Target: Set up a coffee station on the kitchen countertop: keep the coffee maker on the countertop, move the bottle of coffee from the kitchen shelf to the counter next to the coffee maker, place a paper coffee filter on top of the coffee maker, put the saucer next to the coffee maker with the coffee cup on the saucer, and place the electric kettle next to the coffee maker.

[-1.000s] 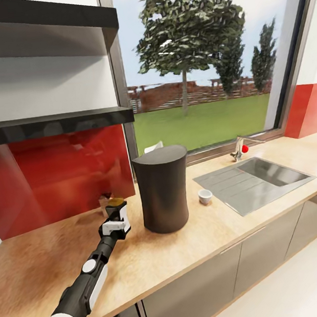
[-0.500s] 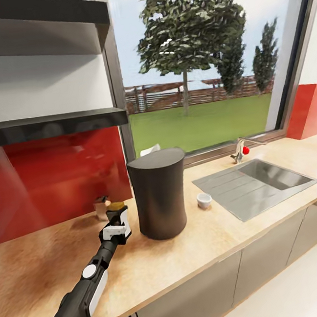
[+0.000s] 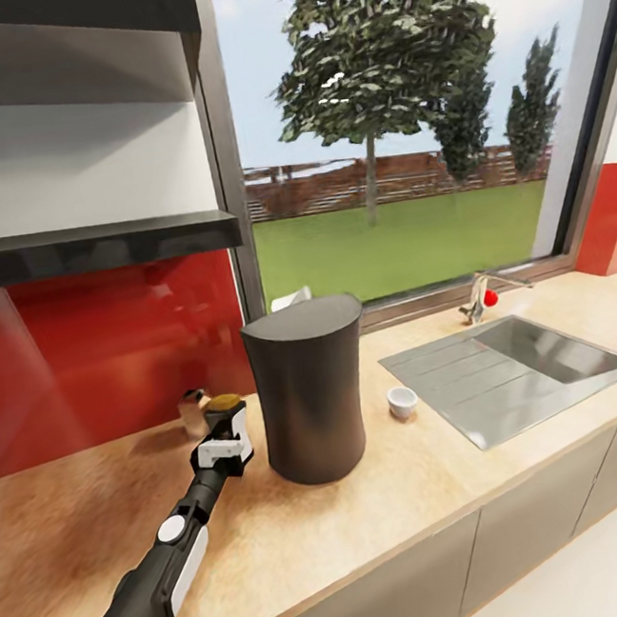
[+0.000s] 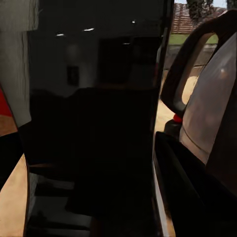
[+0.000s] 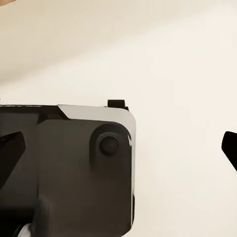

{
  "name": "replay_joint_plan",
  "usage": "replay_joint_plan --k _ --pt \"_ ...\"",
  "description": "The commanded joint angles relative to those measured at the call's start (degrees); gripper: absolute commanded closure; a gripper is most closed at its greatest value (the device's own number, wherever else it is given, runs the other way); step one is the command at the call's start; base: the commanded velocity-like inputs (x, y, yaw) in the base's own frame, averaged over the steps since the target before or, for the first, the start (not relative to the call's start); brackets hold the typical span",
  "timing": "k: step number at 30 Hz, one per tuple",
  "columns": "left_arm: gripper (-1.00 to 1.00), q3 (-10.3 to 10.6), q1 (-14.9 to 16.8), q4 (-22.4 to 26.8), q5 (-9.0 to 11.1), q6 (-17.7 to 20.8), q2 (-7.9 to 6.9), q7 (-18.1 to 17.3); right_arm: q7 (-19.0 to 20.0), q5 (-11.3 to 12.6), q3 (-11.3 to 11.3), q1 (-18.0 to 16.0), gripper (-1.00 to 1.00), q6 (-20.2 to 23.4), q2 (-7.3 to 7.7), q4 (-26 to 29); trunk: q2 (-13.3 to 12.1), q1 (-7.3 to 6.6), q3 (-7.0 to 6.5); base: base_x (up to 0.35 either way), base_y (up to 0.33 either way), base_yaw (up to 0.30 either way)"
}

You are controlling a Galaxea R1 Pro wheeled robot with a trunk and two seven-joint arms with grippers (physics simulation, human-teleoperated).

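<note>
The coffee maker (image 3: 308, 390), a tall dark cylinder, stands on the wooden countertop (image 3: 387, 491). Just to its left, my left gripper (image 3: 226, 425) is shut on the bottle of coffee (image 3: 225, 402), a dark jar with a golden lid, low over the counter. In the left wrist view the dark bottle (image 4: 98, 148) sits between the fingers (image 4: 173, 187), with a grey body and curved dark handle (image 4: 207, 98) close beside it. A small white coffee cup (image 3: 402, 401) stands between the coffee maker and the sink. My right gripper (image 5: 118, 150) is open, hanging beside the robot's dark body.
A steel sink (image 3: 517, 371) with a tap (image 3: 480, 297) lies to the right. Dark shelves (image 3: 100, 246) hang over a red backsplash (image 3: 94, 362). A small brownish object (image 3: 194, 413) sits by the backsplash behind the bottle. Something white (image 3: 291, 298) pokes up behind the coffee maker.
The whole head view has shifted, so the camera moved. The left gripper still holds the bottle beside the coffee maker, barely displaced.
</note>
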State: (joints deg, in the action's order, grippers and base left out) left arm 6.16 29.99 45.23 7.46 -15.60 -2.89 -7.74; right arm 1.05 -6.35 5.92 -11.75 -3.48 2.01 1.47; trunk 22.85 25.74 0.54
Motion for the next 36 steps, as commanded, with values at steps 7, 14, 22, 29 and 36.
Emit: replay_joint_plan --k 7,14,22,29,36 --pt "1.0 0.17 -1.25 -0.09 0.47 -1.19 -0.24 2.24 0.18 -0.6 0.5 -0.03 -1.0 -0.19 0.01 -0.06 0.07 0.05 0.06 0.053 0.0 0.0" --pt "1.0 0.28 -2.88 -0.14 0.45 -2.85 -0.05 3.07 0.18 -0.58 0.52 -0.03 -1.0 -0.16 0.01 -0.06 0.07 0.05 0.06 0.001 0.0 0.0" --pt "1.0 0.5 -3.53 -0.14 0.41 -2.95 0.22 3.09 0.18 -0.59 0.52 -0.03 -1.0 -0.14 0.01 -0.06 0.07 0.05 0.06 0.0 0.0 0.0" --pt "1.0 0.6 -3.62 -0.14 0.36 -2.95 0.18 3.08 0.18 -0.58 0.5 -0.03 -1.0 -0.16 0.01 -0.06 0.07 0.05 0.06 0.03 0.0 0.0" --pt "1.0 0.61 -3.65 -0.14 0.45 -2.95 0.15 3.08 0.18 -0.52 0.5 -0.03 -1.0 -0.15 0.01 -0.06 0.07 0.05 0.06 0.061 0.0 0.0"
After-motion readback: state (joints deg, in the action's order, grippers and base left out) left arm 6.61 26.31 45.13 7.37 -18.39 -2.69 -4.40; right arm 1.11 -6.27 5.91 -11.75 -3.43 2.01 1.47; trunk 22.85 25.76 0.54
